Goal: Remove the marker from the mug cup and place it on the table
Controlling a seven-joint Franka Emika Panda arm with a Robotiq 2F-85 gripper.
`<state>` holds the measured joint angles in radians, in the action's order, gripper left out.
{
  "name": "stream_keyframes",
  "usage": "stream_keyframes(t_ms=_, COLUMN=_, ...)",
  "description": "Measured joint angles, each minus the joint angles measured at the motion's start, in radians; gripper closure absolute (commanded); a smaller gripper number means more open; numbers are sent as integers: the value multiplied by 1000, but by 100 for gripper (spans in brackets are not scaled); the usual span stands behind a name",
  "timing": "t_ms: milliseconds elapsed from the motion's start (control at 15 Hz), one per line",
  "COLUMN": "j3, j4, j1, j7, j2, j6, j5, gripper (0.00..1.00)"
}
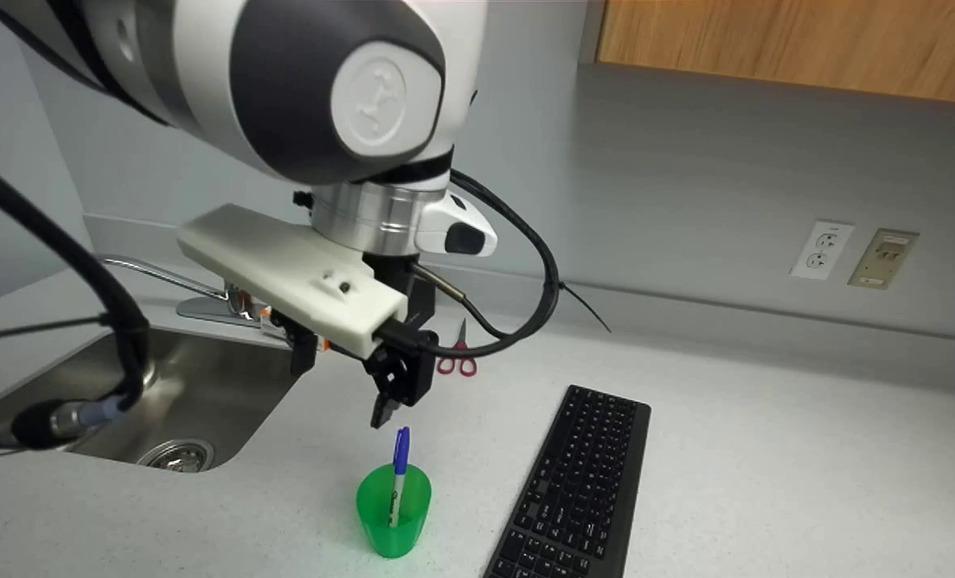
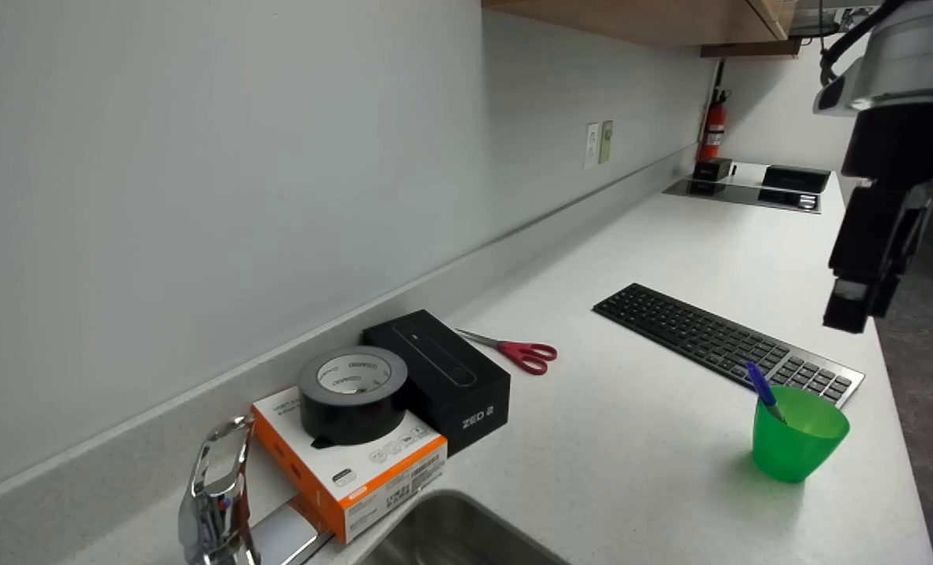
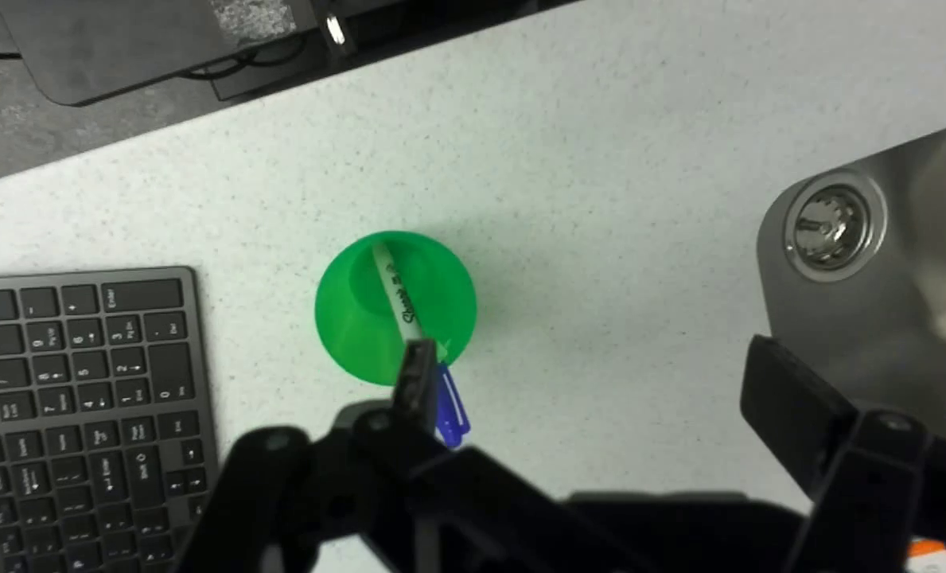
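The marker, white with a blue cap, stands tilted in the green mug cup with its cap above the rim. The marker shows in both exterior views and the wrist view. The mug cup stands upright on the light grey-white table. My gripper is open and empty, above the cup and apart from it. In the wrist view the left-hand finger partly covers the marker near its cap; the other finger lies far to the right, over the sink edge.
A black keyboard lies beside the cup. The sink is on the opposite side. Red-handled scissors, a black box, a tape roll and an orange-white box lie near the wall.
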<state>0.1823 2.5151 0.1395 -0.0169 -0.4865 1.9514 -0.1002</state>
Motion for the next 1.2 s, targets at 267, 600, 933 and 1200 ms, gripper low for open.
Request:
stream_keyframes(t_ms=267, j3=0, j4=34, j1=27, j7=26, j2=66, j6=91, j5=6, gripper=0)
stream_keyframes(t_ms=600, j3=0, j4=33, j1=28, j7=32, j2=74, j6=91, j5=6, gripper=0)
stream_keyframes(t_ms=933, j3=-2, j4=43, j1=28, j7=35, j2=85, j6=131, j5=6, gripper=0)
stream_keyframes(t_ms=1200, j3=-23, j4=94, j1=28, j7=84, j2=130, j6=298, j5=11, gripper=0)
